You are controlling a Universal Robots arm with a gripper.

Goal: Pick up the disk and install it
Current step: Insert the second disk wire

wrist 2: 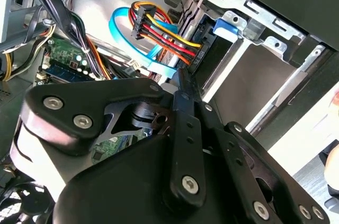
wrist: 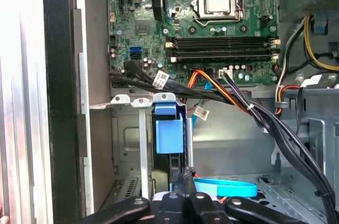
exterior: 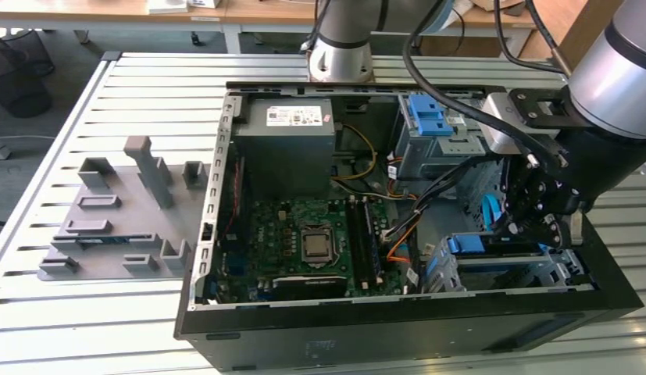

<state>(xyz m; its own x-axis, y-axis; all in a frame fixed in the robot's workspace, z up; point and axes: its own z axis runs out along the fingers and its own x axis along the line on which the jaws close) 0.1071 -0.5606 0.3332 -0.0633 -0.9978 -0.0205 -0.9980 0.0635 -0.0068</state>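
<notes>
In the exterior view, an open computer case lies on its side on the slatted metal surface, towards the edge on the exterior view's right. A grey moulded fixture lies near the opposite edge. Inside the case are a motherboard, a grey power-supply box and two metal drive cages. The far cage carries a blue latch piece. The disk sits in the near cage, by the case corner closest to the surface's near edge, and its blue carrier end and the dark top edge of its body show. The arm comes in from the exterior view's right and bends steeply down, with the gripper lowered inside the case just beside the near cage.

In the second wrist view, the gripper has its fingers clenched to a thin tip with nothing between them. The tip is just beside a black connector fed by coloured wires and a flat blue cable. The disk is seated in the cage beyond.

In the first wrist view, the disk stands on edge between the cage's upright rails, its blue tab towards the motherboard. Its long axis seems to run from that tab towards the gripper, which is pressed together and close to the disk's near end; whether they touch I cannot tell.
</notes>
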